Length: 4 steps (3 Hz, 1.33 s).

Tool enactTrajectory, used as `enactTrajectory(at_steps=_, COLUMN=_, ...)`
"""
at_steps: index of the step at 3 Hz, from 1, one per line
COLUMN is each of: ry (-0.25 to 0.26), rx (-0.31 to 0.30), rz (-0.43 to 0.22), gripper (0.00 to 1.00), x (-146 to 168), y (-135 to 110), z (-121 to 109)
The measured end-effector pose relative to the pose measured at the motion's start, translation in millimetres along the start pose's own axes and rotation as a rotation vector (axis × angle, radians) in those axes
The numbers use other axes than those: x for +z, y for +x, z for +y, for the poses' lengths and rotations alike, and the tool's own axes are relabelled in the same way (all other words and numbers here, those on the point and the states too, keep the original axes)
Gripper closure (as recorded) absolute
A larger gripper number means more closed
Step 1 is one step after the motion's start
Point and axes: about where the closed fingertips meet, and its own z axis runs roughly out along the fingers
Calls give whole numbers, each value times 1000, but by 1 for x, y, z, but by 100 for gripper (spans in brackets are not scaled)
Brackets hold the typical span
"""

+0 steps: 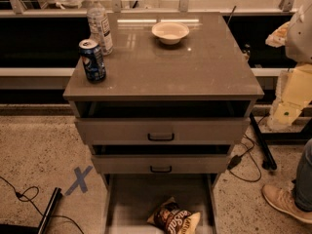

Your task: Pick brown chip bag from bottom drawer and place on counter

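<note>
The brown chip bag (174,218) lies on the floor of the open bottom drawer (127,199), near its front right, with its pale yellow end toward the right. The counter (195,62) is the glossy grey-brown top of the cabinet. My arm and gripper (288,101) show as pale white and yellow parts at the right edge. They are beside the cabinet above counter height, well above and to the right of the bag, and touch nothing.
A blue soda can (92,60) and a clear water bottle (99,23) stand at the counter's left. A white bowl (170,32) sits at the back middle. The two upper drawers (161,130) are slightly open. A person's shoe (285,201) and cables lie on the floor at the right.
</note>
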Motion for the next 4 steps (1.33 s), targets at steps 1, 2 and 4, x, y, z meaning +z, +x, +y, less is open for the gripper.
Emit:
enactTrajectory(at_steps=1, ry=0, rx=0, rz=0, gripper=0, x=0, y=0, z=0)
enactTrajectory(at_steps=2, ry=-69, rx=111, rz=-14, gripper=0, x=40, y=11, z=3)
enactTrajectory(at_steps=4, ry=-247, rx=521, rz=-78, gripper=0, x=170, y=46, z=30)
